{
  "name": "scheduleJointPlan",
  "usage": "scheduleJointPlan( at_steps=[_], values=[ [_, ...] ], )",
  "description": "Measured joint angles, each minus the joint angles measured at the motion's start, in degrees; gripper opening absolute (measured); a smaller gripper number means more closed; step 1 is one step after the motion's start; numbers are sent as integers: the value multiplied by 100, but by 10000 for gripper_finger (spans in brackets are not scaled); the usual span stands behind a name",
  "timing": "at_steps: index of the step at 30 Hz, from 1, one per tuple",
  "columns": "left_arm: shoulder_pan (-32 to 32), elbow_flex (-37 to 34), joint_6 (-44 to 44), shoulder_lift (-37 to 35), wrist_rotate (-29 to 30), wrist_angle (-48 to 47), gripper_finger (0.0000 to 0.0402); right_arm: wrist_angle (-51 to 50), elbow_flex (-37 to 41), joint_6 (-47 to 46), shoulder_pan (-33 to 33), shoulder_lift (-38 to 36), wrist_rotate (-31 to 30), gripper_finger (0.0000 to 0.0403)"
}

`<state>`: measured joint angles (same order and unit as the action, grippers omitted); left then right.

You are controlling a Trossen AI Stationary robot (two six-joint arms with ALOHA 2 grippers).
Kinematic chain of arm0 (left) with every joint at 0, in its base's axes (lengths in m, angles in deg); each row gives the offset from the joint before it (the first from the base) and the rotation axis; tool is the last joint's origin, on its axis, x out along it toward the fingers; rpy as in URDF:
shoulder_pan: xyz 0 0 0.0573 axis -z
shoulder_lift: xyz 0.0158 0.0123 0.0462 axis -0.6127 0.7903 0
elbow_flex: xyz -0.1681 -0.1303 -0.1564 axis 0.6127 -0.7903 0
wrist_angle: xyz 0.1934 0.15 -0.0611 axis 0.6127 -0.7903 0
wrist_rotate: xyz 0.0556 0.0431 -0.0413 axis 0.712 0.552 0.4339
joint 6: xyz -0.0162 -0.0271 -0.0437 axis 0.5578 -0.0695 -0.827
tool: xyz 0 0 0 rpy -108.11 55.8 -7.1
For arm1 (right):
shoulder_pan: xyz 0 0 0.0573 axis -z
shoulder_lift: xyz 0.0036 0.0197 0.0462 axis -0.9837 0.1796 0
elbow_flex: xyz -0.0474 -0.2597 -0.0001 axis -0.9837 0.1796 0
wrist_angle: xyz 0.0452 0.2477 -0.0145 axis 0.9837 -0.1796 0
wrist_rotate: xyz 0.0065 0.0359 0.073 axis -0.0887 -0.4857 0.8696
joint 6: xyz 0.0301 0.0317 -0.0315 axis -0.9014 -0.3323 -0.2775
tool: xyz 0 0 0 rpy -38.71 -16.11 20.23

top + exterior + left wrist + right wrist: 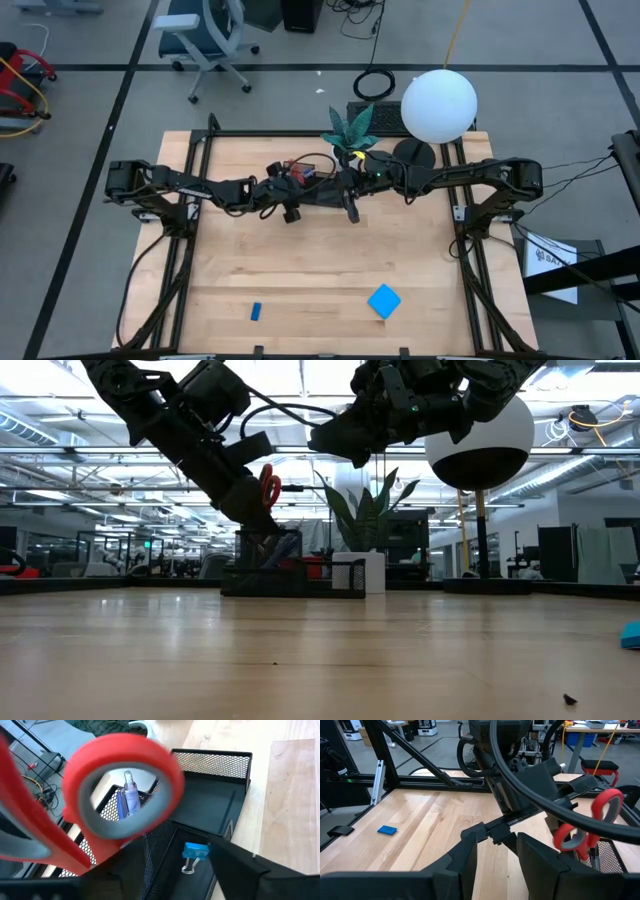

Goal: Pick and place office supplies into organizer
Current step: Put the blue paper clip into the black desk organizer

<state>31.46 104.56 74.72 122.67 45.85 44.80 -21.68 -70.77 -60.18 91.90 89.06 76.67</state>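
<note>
Pale wooden boards make up the table [330,260], with an open lab hall of racks and ceiling lights beyond it. At the far middle sits the organizer [210,815], a black mesh desk tray next to a potted plant [348,128]; one compartment holds a small bottle [130,795] standing upright and a low section holds a blue binder clip [194,854]. The red-handled scissors [120,785] stand handles-up over the tall section, right at the left gripper [262,515], whose fingers look partly parted, so whether they grip the handle I cannot tell. Scissors like these should feel stiff, fairly light and top-heavy at the loops (smooth plastic, likely slippery), so the flat of the handle near the pivot seems the safest hold. The right gripper [497,845] hovers just beside, its fingers apart with nothing between them. Near the front edge lie the bright blue square pad [384,300] and the small blue eraser-like piece [256,311], well apart; both look light and flat, best pinched across opposite edges.
</note>
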Motion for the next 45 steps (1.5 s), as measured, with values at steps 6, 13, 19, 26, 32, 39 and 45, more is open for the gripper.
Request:
scheduleJointPlan(
  at_steps=[6, 13, 19, 26, 32, 39, 45],
  values=[
    [0, -1, -71, 0, 0, 18, 259, -1, 0, 0, 0, 0, 0, 130],
    [-2, -1, -345, 0, 0, 55, 260, -1, 0, 0, 0, 0, -1, 130],
    [-2, -1, -302, 0, 60, 58, 253, -1, 0, 0, 0, 0, 1, 130],
    [-4, -1, -638, 0, 555, 83, 253, -1, 0, 0, 0, 0, 1, 130],
    [-4, -1, -722, 0, 1290, 101, 254, -3, 0, 0, 0, 0, 1, 130],
    [-15, -1, -813, 0, 1432, 132, 255, -1, 0, 0, 1, 0, 1, 130],
    [-15, -1, -835, 0, 1706, 261, 255, -3, 0, 0, 0, 0, 1, 130]
  ],
)
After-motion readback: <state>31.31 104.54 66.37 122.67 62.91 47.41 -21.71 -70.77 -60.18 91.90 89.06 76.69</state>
